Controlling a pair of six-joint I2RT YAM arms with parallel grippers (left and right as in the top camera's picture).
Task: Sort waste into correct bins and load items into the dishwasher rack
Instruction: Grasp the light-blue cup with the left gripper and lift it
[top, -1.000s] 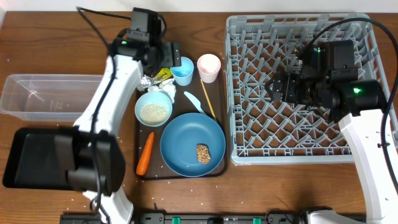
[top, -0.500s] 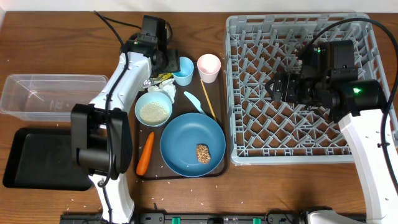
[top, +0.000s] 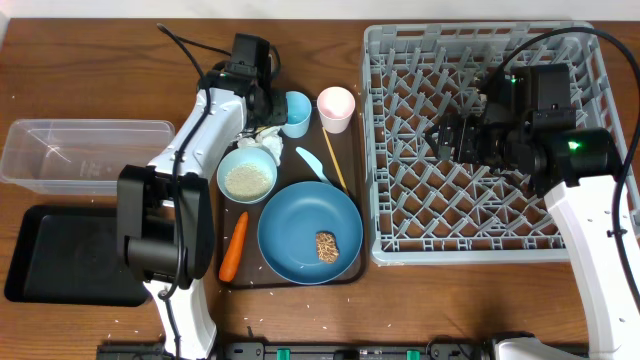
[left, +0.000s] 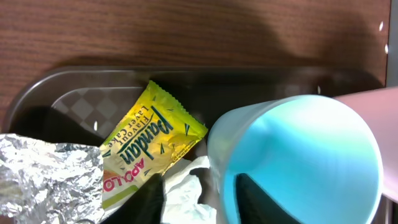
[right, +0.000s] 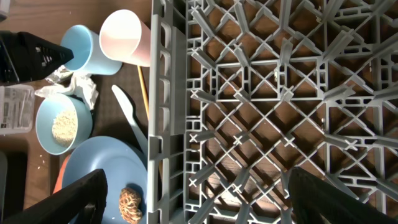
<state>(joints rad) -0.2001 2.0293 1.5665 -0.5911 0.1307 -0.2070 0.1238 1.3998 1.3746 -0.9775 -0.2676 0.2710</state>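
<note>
Grey rack (top: 378, 150): sitting on the right of the desk (top: 100, 60). Brown serving tray (top: 352, 200): lying just left of it. Clear tub (top: 80, 155) and black tray (top: 60, 255): sitting at the far left, the tub behind. Blue plate (top: 300, 215): lying at the serving tray's front, carrying a brown chunk (top: 326, 246). Pale bowl (top: 222, 175): sitting behind the plate, holding rice (top: 247, 180). Right fingers (right: 68, 199): hanging wide open over the rack, gripping nothing. Left fingers (top: 265, 108): hovering at the tray's back corner beside the blue cup (top: 295, 112); how far apart they are standing cannot be told. Carrot (top: 233, 247): lying left of the plate. Pink cup (top: 336, 107): standing right of the blue one. Chopsticks (top: 335, 160) and knife (top: 312, 163): lying between the cups and the plate. Foil (left: 50, 180), tissue (top: 262, 143) and yellow wrapper (left: 149, 143): bunching together left of the blue cup.
</note>
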